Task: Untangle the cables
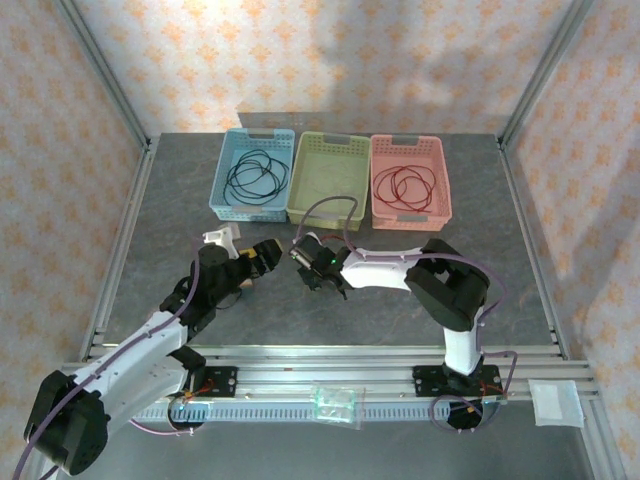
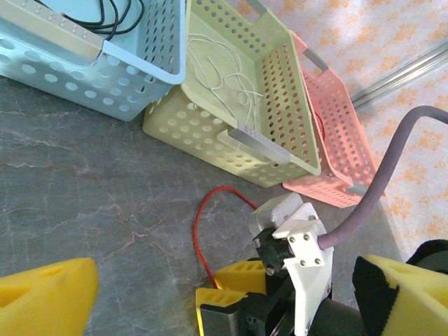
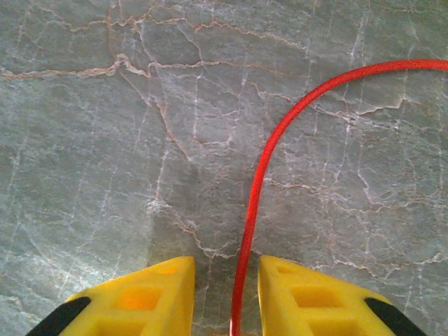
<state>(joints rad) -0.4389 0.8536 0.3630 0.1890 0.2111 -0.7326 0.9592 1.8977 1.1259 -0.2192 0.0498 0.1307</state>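
Note:
A loose red cable (image 3: 262, 161) lies on the grey table and runs between the yellow fingers of my right gripper (image 3: 225, 294). The jaws straddle it with a gap on each side. The left wrist view shows the same red cable (image 2: 198, 231) curving up from my right gripper (image 2: 234, 287). My left gripper (image 2: 224, 266) stands wide open and holds nothing. A black cable (image 1: 255, 177) is coiled in the blue basket (image 1: 222, 190). Another red cable (image 1: 408, 187) sits in the pink basket (image 1: 440, 190). A pale whitish cable (image 2: 224, 77) lies in the green basket (image 2: 210, 140).
The three baskets stand side by side at the back of the table (image 1: 520, 270). Both grippers, left (image 1: 255, 265) and right (image 1: 302, 258), hang close together in front of the blue and green baskets (image 1: 300, 205). A purple hose (image 2: 381, 182) arcs off the right arm's wrist.

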